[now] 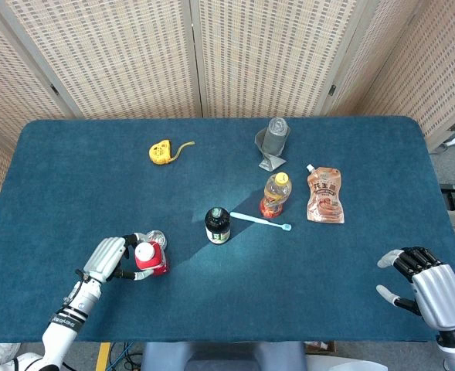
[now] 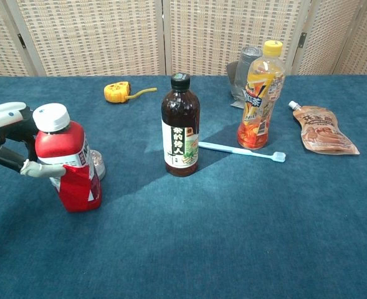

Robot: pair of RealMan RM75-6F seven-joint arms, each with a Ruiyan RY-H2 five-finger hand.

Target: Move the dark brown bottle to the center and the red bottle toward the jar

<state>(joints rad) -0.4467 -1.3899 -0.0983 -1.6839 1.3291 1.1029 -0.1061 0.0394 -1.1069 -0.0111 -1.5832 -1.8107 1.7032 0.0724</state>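
Red bottle (image 2: 69, 168) upright in the left hand's (image 1: 108, 260) grasping fingers (image 2: 38, 169), right hand's (image 1: 432, 291) fingers spread, released.

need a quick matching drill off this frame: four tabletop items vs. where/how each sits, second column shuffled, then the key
Items:
1. red bottle
2. dark brown bottle
3. blue toothbrush
4. yellow tape measure

Places or states:
A. lying flat between the dark brown bottle and the yellow-capped drink bottle
B. far left part of the table, alone
C. held by the left hand
D. standing free near the table's middle

Pairs: 1-C, 2-D, 3-A, 4-B
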